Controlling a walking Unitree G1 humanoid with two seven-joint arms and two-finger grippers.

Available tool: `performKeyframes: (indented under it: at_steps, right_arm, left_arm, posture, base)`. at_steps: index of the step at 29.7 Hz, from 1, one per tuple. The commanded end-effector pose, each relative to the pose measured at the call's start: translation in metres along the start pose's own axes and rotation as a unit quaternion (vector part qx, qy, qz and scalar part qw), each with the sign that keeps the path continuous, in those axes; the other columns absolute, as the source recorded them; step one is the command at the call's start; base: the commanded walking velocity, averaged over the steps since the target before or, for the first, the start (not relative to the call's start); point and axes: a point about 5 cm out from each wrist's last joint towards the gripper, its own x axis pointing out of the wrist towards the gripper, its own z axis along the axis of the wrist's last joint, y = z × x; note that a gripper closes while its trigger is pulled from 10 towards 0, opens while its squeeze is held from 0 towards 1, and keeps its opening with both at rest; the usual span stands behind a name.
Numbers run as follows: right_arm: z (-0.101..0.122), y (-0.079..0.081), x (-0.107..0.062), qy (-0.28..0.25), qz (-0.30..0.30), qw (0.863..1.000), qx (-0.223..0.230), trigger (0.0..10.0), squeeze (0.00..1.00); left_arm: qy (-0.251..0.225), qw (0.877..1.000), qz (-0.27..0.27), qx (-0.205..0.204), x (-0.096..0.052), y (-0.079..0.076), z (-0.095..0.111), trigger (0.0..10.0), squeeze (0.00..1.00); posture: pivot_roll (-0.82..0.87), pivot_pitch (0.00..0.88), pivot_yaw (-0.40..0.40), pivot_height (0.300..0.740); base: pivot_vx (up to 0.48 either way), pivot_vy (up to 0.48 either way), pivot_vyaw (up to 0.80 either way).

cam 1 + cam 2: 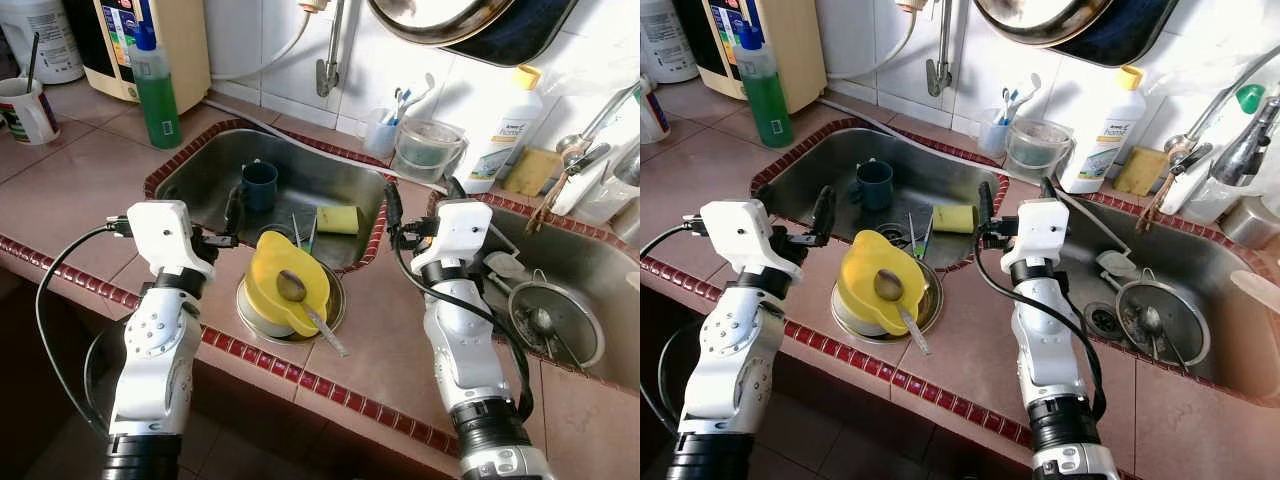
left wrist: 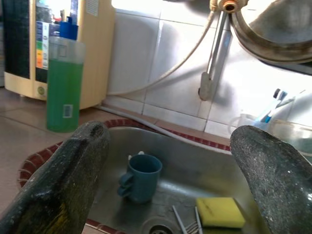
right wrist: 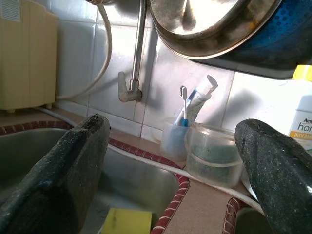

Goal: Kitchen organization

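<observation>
**A:** Start with the hands. What are they doing?

**B:** The left hand (image 1: 232, 215) sits over the near rim of the left sink (image 1: 200, 170), its fingers spread wide with nothing between them. The right hand (image 1: 420, 208) is over the strip of bench (image 1: 385, 330) between the two basins, just as wide open and just as bare.

**A:** What lies nearest them?

**B:** Between the arms, on the near bench, a yellow bowl (image 1: 283, 280) tilts inside a steel bowl (image 1: 335, 305), with a spoon (image 1: 305, 302) resting across it. Farther in, the left sink holds a blue mug (image 1: 259, 184), a yellow sponge (image 1: 338, 219) and some cutlery by the drain.

**A:** Do the wrist cameras add anything?

**B:** The left wrist view frames the mug and sponge between its fingers, with the green soap bottle (image 2: 64, 80) on the far left. The right wrist view brings up the toothbrush cup (image 3: 176, 139) and a clear tub (image 3: 213, 155) on the far ledge.

**A:** And the head views?

**B:** They alone take in the right sink (image 1: 590, 265), holding a strainer (image 1: 556, 322). The pans hanging overhead are cut off, and the clutter at far right is hard to make out.
</observation>
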Motion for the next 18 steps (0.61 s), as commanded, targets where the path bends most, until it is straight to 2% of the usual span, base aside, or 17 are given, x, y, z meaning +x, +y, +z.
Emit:
performKeyframes:
  at_steps: [1,4,12,16,18]
  right_arm:
    - [0.002,-0.003,-0.002,-0.005,-0.006,1.0,-0.005,10.0,0.0]
    - [0.001,-0.001,-0.006,-0.002,-0.006,1.0,-0.007,10.0,0.0]
    - [0.0,0.003,-0.012,-0.004,0.01,1.0,-0.019,10.0,0.0]
    - [0.0,0.005,-0.012,-0.009,0.036,0.999,-0.039,10.0,0.0]
    - [0.0,0.004,-0.012,-0.007,0.039,0.998,-0.041,10.0,0.0]
  left_arm:
    - [0.005,1.0,-0.013,0.003,0.0,-0.006,-0.003,10.0,0.0]
    - [0.008,1.0,-0.019,0.012,-0.003,-0.006,-0.006,10.0,0.0]
    - [0.016,1.0,-0.014,0.003,-0.012,-0.002,-0.012,10.0,0.0]
    - [0.016,0.999,-0.026,0.026,-0.013,-0.002,-0.013,10.0,0.0]
    - [0.016,0.999,-0.023,0.024,-0.013,0.0,-0.013,10.0,0.0]
  posture:
    - [-0.13,0.021,-0.101,0.74]
    - [-0.13,0.021,-0.101,0.74]
    - [-0.15,0.013,-0.106,0.74]
    - [-0.15,0.018,-0.113,0.74]
    - [-0.15,0.02,-0.117,0.74]
  base:
    - [0.0,0.0,0.0]
    - [0.0,0.0,0.0]
    - [0.0,0.0,0.0]
    - [0.0,0.0,0.0]
    - [0.0,0.0,0.0]
